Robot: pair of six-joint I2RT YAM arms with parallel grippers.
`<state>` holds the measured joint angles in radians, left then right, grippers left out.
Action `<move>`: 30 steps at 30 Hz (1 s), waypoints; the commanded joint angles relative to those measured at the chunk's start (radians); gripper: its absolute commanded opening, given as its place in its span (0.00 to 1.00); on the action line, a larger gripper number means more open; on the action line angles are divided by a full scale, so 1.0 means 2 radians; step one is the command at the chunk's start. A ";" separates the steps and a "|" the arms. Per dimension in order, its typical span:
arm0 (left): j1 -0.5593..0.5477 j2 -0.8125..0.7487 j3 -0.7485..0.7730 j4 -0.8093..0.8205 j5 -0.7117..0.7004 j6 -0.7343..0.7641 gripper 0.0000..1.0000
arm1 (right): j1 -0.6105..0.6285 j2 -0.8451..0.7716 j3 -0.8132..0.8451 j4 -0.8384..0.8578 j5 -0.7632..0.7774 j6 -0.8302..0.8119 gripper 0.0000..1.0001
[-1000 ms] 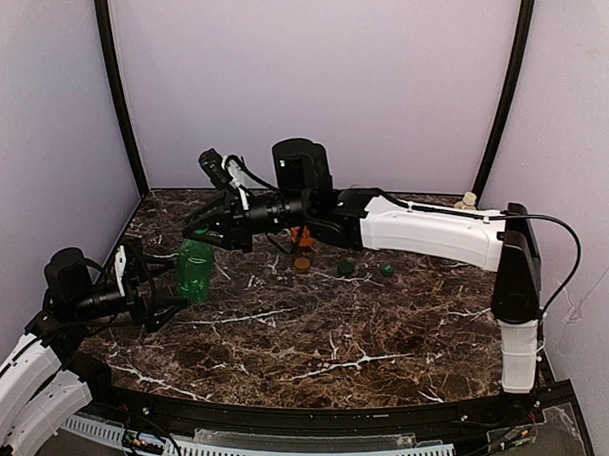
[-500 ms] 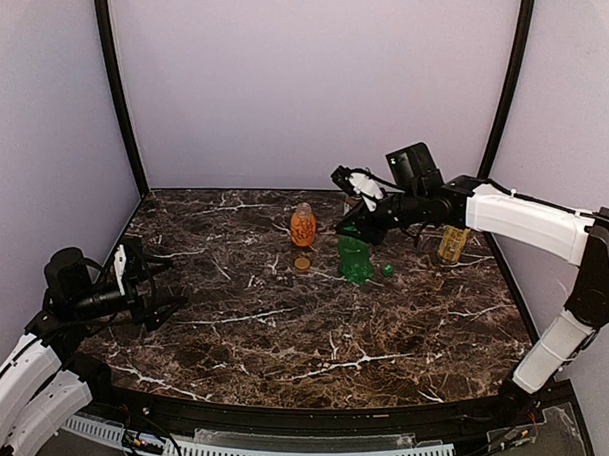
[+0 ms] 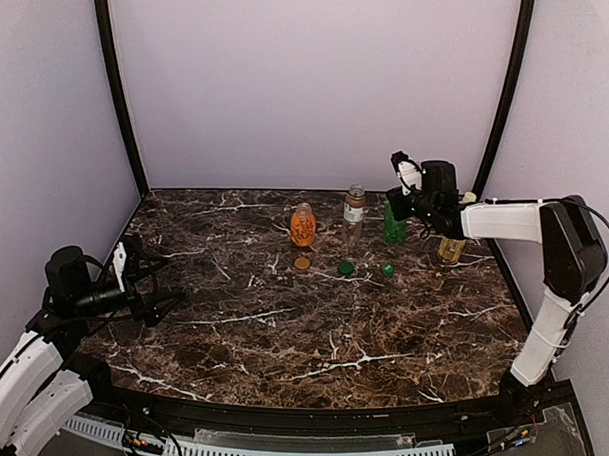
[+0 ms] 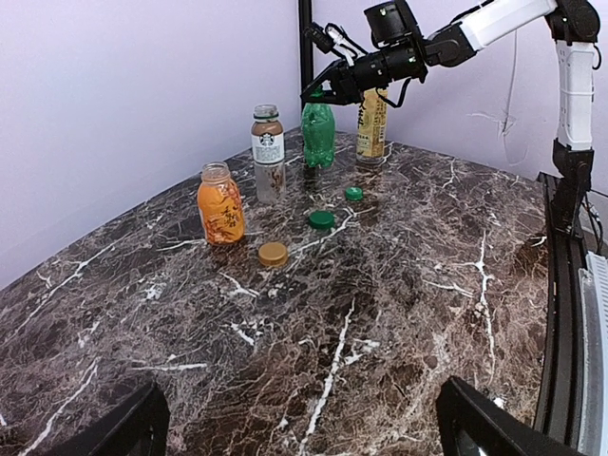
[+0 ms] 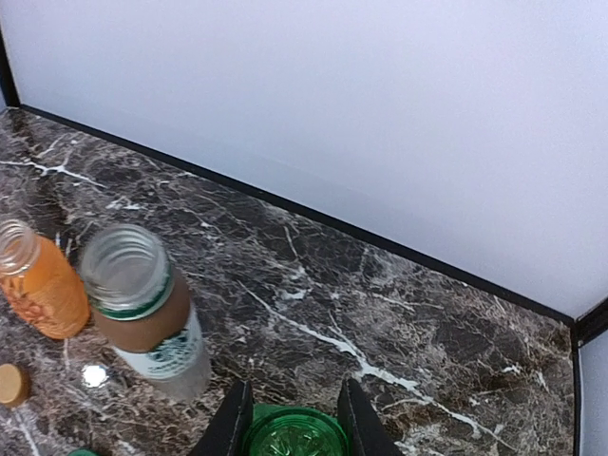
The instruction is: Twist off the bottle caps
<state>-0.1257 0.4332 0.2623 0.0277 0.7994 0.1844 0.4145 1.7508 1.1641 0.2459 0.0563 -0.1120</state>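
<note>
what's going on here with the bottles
The right gripper grips the green bottle by its open neck at the back of the table, next to the coffee bottle and orange bottle. A tan-gold cap, dark green cap and bright green cap lie loose in front. The left gripper sits open, holding nothing.

Looks bright and evenly lit, mostly sharp, with weak soft shadows and mild sheen on the table (image 3: pixel 381 331).

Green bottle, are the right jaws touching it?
Touching. The right wrist view shows the right gripper with jaws pressed against both sides of the green bottle near its top.
</note>
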 commanded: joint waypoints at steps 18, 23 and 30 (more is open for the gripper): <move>0.008 0.009 -0.008 -0.004 0.001 0.007 0.99 | -0.027 0.058 -0.049 0.127 0.032 0.067 0.00; 0.009 0.008 -0.008 -0.004 0.000 0.007 0.99 | -0.027 0.064 -0.039 0.103 0.019 0.069 0.00; 0.010 0.008 -0.009 -0.003 0.001 0.006 0.99 | -0.027 0.054 -0.037 0.098 0.028 0.071 0.51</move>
<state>-0.1139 0.4496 0.2623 0.0277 0.7990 0.1913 0.3653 1.8622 1.0859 0.4625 0.1081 0.0250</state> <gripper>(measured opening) 0.987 0.420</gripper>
